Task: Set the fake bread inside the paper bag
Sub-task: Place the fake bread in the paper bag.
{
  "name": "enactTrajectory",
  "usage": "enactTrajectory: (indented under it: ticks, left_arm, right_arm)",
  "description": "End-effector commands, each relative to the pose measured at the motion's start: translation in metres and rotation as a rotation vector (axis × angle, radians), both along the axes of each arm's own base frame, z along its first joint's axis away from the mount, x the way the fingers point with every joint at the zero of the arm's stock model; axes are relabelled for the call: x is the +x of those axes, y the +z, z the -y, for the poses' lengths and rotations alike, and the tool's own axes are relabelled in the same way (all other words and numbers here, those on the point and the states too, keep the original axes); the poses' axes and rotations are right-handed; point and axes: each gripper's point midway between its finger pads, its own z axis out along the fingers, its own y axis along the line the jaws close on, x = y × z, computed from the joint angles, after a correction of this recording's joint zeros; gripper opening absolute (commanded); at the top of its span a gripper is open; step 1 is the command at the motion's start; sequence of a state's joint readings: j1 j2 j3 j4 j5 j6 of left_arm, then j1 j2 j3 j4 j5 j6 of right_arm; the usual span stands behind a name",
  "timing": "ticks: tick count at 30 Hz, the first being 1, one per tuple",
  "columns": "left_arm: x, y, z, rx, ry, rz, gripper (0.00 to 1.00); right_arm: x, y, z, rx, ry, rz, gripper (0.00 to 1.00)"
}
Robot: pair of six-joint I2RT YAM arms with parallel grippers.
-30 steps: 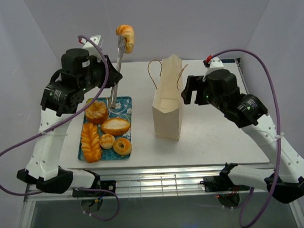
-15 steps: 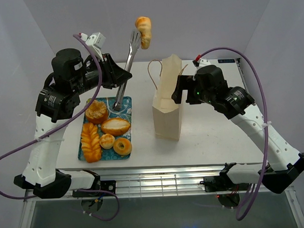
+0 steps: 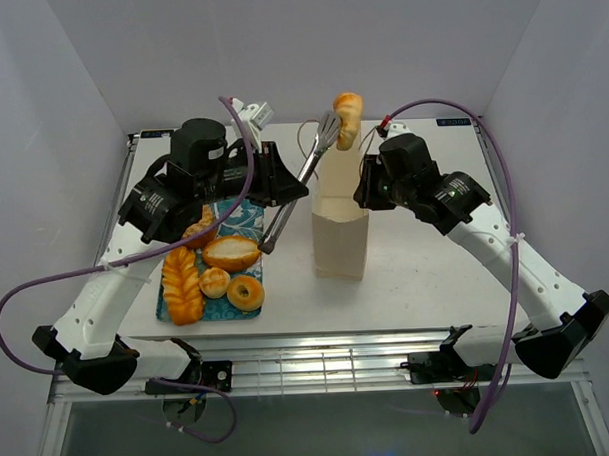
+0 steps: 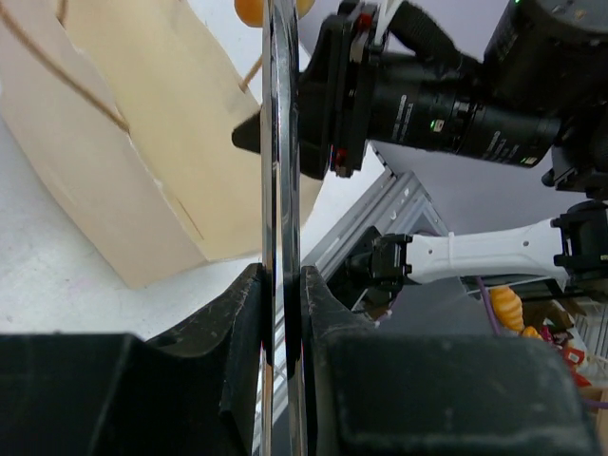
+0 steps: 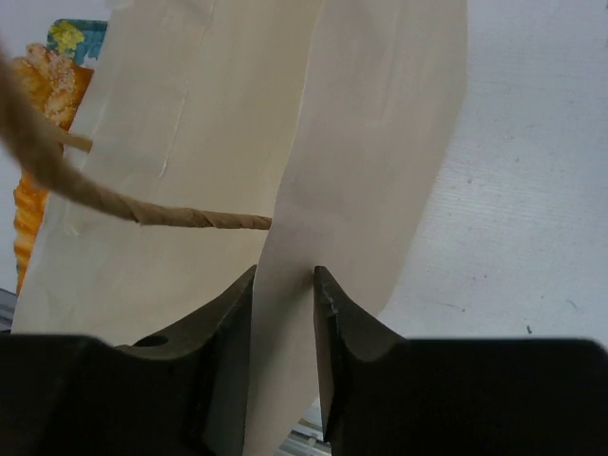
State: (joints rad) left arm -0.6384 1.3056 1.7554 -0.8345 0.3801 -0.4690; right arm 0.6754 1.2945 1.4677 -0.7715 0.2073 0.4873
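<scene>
White bench (image 3: pixel 436 273) is carrying the paper bag (image 3: pixel 341 242), which is standing upright near its middle. Left pincer (image 4: pixel 282 280) is squeezing metal tongs (image 3: pixel 314 160) that are holding a croissant (image 3: pixel 348 119) of the fake bread just above the bag's mouth. Right pincer (image 5: pixel 285 280) is pinching the bag's upper wall, seemingly steadying it. Next, I judge, the tongs need lowering and opening inside the bag. Other pastries (image 3: pixel 231 254) are waiting on the tray (image 3: pixel 246 212).
</scene>
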Motion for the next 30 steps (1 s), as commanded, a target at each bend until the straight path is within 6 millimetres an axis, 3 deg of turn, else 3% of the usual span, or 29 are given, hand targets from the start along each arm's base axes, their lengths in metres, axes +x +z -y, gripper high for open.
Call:
enactTrajectory:
  ticks: [1,3,4,10,13,14,16,21,30]
  left_arm:
    - [-0.003,-0.006,0.011,0.001,0.008,-0.009,0.0]
    - [-0.007,-0.019,0.017,0.027,0.01,-0.037,0.0]
    - [-0.004,-0.026,0.016,0.05,0.039,-0.047,0.0]
    - [0.0,-0.072,0.018,0.233,0.101,-0.132,0.0]
    - [0.002,-0.081,0.02,0.275,0.113,-0.147,0.0]
    - [0.005,-0.081,0.017,0.282,0.139,-0.138,0.0]
    - [0.008,-0.081,0.011,0.29,0.171,-0.13,0.18]
    - [0.01,-0.063,-0.005,0.271,0.239,-0.075,0.21]
    - [0.0,-0.049,-0.002,0.202,0.192,-0.04,0.42]
  right_arm:
    - [0.007,0.022,-0.002,0.041,-0.006,0.09,0.31]
    - [0.008,0.021,-0.003,0.038,-0.003,0.086,0.11]
    - [0.008,0.021,-0.003,0.04,-0.001,0.089,0.08]
    - [0.007,0.027,-0.005,0.063,0.009,0.113,0.08]
    - [0.007,0.028,-0.005,0.062,0.014,0.118,0.08]
    - [0.006,0.03,-0.004,0.064,0.016,0.124,0.08]
    - [0.006,0.031,-0.002,0.057,0.01,0.13,0.08]
    - [0.004,0.033,0.004,0.045,0.004,0.149,0.08]
    - [0.004,0.024,0.002,0.036,0.013,0.131,0.08]
